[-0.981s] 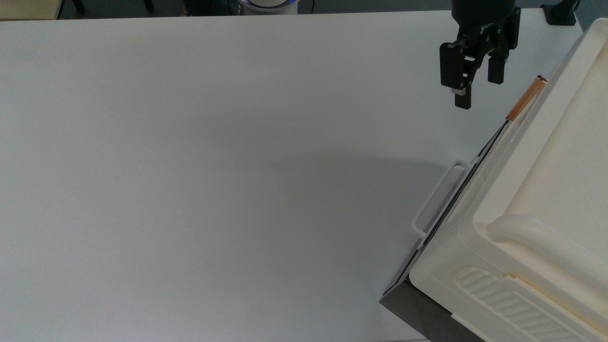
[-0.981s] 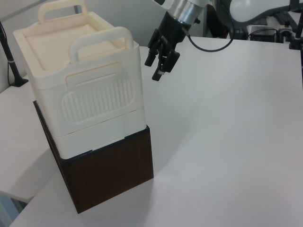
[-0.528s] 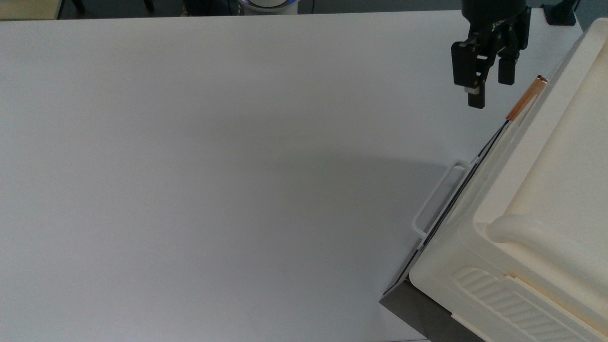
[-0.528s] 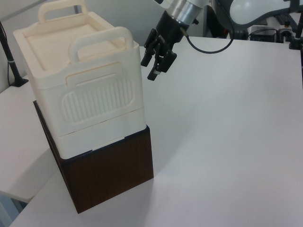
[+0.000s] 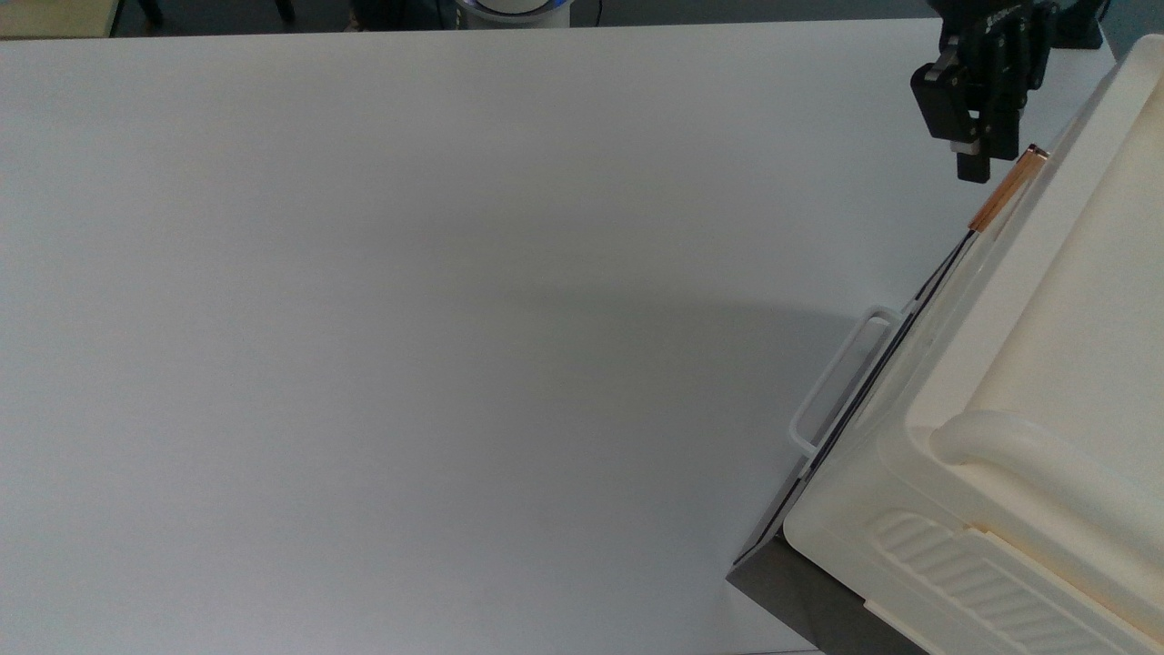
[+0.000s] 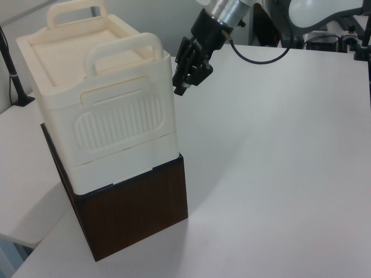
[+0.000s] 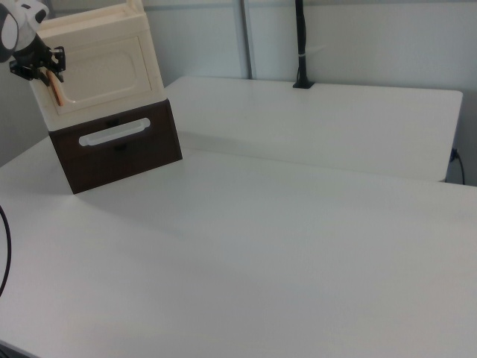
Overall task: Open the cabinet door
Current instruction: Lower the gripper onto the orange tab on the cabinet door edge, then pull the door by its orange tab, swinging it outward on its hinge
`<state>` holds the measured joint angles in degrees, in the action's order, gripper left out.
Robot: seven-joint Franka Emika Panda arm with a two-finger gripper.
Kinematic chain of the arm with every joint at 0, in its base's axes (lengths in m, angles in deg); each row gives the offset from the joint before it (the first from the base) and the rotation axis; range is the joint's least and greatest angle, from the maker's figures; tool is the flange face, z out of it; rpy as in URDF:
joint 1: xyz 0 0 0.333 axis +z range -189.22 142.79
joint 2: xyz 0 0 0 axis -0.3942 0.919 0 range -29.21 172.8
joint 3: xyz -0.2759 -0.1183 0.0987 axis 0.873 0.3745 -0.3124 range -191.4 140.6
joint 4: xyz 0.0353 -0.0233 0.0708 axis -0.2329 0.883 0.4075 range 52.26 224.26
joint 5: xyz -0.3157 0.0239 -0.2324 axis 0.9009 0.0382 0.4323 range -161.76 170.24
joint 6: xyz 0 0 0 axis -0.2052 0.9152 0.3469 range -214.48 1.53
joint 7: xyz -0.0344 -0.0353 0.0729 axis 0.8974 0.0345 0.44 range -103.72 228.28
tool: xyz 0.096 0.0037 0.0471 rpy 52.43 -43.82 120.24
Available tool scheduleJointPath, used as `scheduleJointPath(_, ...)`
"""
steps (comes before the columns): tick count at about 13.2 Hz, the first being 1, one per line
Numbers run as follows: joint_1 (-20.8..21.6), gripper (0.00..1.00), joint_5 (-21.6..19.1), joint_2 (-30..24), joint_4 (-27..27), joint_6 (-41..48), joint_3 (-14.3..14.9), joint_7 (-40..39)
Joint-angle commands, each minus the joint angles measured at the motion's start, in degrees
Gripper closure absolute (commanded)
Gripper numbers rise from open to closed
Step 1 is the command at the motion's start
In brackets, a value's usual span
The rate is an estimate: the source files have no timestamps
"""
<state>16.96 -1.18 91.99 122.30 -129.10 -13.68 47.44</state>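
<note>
1. Top view shows my pincer (image 5: 980, 155) at the upper right of the white counter (image 5: 455, 318). It is just beside the upper end of the copper-orange handle (image 5: 1005, 193), on the handle's left as the top view shows it. I cannot tell whether it touches the handle.

2. Its two dark fingers stand slightly apart and I judge they hold nothing yet.

3. The cabinet door (image 7: 100, 71) is the cream panel with a recessed middle, on the front of the cream cabinet (image 6: 104, 110). It looks closed, flush with the cabinet front. That cabinet sits on a dark base (image 6: 136, 211) whose front carries a white loop handle (image 7: 114, 132).

4. Risk one: the fingers may close beside the handle rather than around it. In the right view the pincer (image 7: 41, 67) overlaps the handle's top end, so a grip there could slide off the tip.

5. Risk two: a finger could press into the door panel or the cabinet edge. That would push the door shut harder instead of freeing it.

6. Risk three: the cream cabinet looks merely stacked on the dark base. A hard pull might drag or tip the stack instead of swinging the door.

7. Risk four: a straight pull that ignores the door's swing could twist the handle out of the fingers.
</note>
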Motion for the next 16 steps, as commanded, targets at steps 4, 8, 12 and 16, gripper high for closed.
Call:
scheduleJointPath(4,1.7,0.68,-0.7,3.4,-1.1,-5.6,-0.5,4.7)
scheduleJointPath(8,1.7,0.98,-0.8,2.0,-0.5,-4.8,-0.4,5.0)
scheduleJointPath(12,1.6,1.0,-1.5,-1.6,0.8,2.8,0.2,4.2)
scheduleJointPath(16,1.1,1.0,-3.5,-3.7,0.9,10.9,0.4,3.5)
